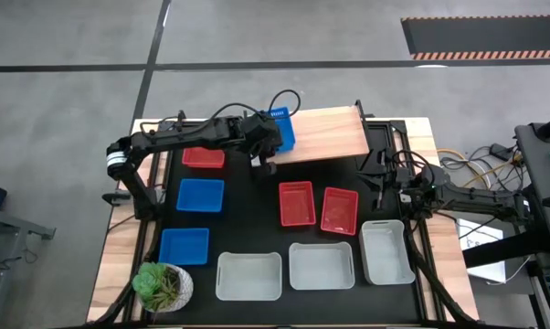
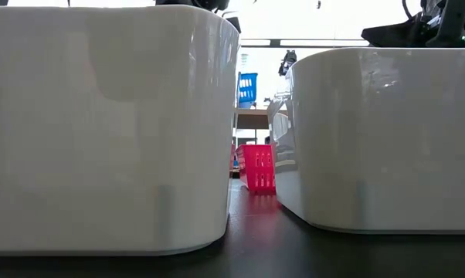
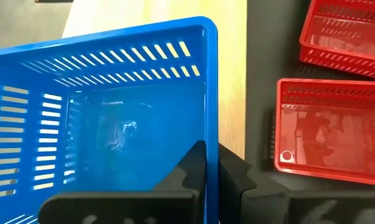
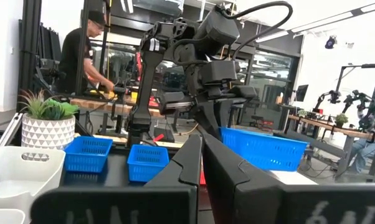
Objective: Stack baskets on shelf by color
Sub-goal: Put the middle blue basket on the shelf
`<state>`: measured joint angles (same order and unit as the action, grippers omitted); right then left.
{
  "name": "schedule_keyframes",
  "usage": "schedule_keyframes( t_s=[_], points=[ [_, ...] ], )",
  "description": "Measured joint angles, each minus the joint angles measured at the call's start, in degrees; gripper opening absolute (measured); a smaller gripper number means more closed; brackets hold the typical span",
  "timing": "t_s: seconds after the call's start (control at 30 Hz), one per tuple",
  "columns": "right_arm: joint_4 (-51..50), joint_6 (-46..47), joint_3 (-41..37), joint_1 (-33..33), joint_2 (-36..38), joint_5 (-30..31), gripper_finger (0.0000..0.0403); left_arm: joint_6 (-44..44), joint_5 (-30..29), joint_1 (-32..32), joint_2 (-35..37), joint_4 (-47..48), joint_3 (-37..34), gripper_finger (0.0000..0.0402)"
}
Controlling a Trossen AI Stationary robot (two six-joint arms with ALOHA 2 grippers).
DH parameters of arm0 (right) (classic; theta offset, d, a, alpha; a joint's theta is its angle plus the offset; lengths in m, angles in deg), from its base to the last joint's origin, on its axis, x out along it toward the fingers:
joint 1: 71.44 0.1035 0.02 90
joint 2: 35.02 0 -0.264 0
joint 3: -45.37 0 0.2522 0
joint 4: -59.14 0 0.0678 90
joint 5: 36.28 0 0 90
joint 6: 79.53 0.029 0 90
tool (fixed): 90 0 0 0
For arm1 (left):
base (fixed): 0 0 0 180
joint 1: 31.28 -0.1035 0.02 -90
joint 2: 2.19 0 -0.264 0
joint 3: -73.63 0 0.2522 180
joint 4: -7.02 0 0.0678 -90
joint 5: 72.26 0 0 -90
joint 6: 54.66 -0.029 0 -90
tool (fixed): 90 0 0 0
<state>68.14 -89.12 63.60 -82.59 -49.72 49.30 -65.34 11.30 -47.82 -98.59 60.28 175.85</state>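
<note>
The left gripper [image 3: 211, 165] is pinched tight on the side wall of a blue basket [image 1: 281, 128] and has it over the left end of the shelf [image 1: 325, 135], which sits along the far edge of the counter. In the left wrist view one finger is inside the wall and one outside, with light wood right underneath, so the basket looks either just landed or about to land; can't tell if it's actually touching.

The right gripper [image 4: 200, 165] is parked near the right edge of the counter with its fingers pressed together and nothing between them.

The rest is spread over the black top:
- two more blue baskets [image 1: 200, 195] down the left side
- one red basket [image 1: 203, 157] by the far left corner, close under the left arm
- two red baskets [image 1: 296, 203] side by side in the middle
- three white baskets [image 1: 248, 276] lined along the near edge
- a potted plant [image 1: 162, 287] in the near left corner

What could go sideways, as a guess: the basket sits close to the shelf's left end, so letting go with part of it hanging off could tip it onto the counter. That thin-wall grip could also let it swing or twist on release. And if it lands too far in, three colour stacks may not fit.
</note>
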Motion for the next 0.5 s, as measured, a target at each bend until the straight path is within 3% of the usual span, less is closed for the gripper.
schedule_keyframes(
  t_s=[0.33, 0.5],
  points=[
    [0.0, 0.0, 0.0, 0.0, 0.0, -0.02, 0.0009, 0.31, 0.62, 0.0, 0.0, 0.02, -0.03, 0.0002],
    [0.0, 0.0, 0.02, 0.0, 0.0, -0.02, 0.0009, 1.33, 0.81, 0.0, 0.0, 0.02, -0.03, 0.0036]
  ],
)
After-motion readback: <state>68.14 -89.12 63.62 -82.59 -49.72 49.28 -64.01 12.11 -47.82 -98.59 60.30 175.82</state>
